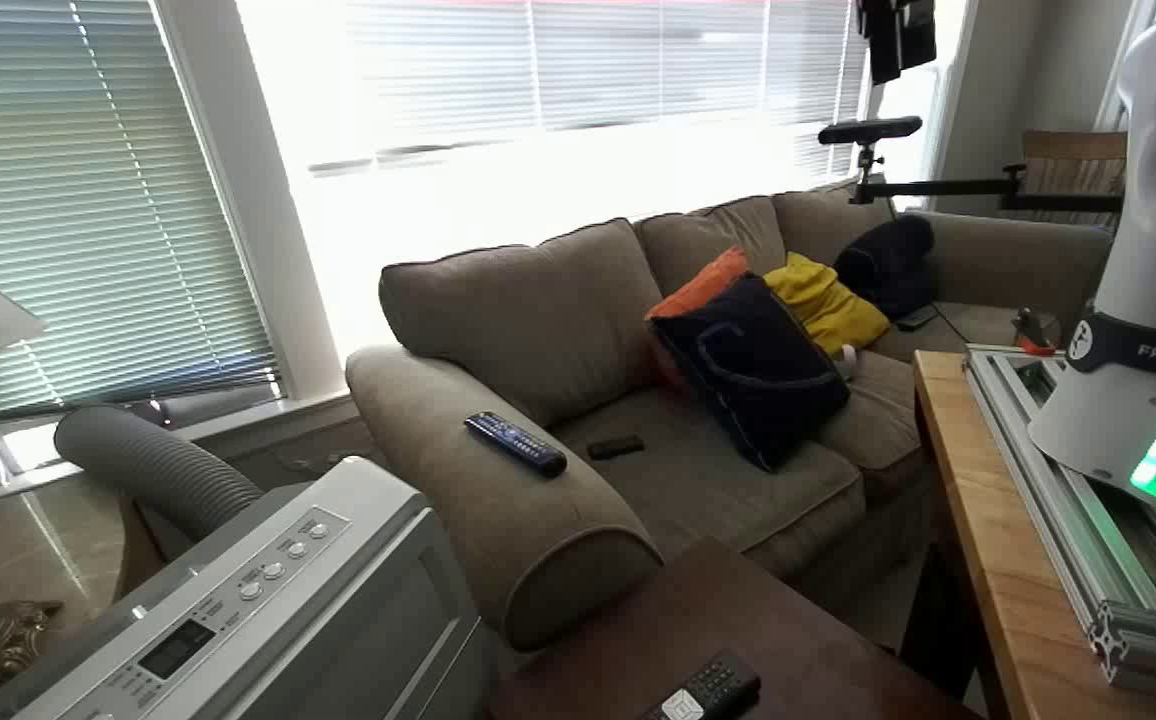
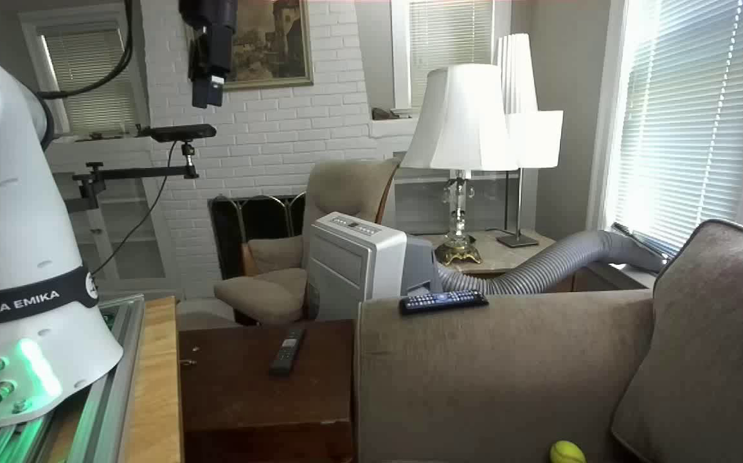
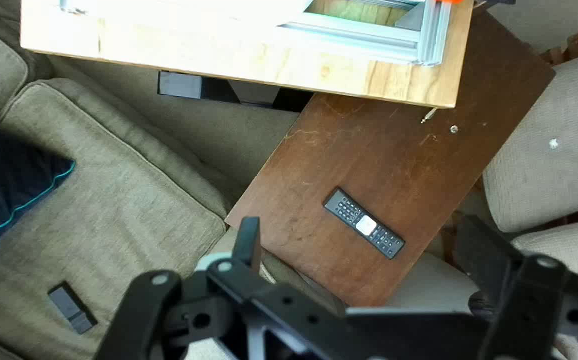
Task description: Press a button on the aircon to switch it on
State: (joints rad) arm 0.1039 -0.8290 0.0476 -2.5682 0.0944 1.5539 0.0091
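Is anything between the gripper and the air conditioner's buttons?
Nothing visible blocks the way: the buttons on the air conditioner are uncovered, and the gripper hangs higher. A camera appears just below it in an exterior view, depth unclear.

Desk (image 3: 329, 160) is kinda scuffed, a remote (image 3: 364, 223) is laid on it buttons-up, tiny pale bit (image 3: 454, 129) can be seen too.

Aircon (image 1: 338, 590) stood left of the sofa (image 1: 688, 490) in an exterior view, hose (image 1: 168, 470) ran from behind it toward a window (image 1: 88, 210), one remote (image 1: 516, 444) lay on the armrest (image 1: 548, 515), another remote (image 3: 364, 223) on the tabletop (image 3: 394, 150), cushions (image 1: 763, 365) on the sofa.
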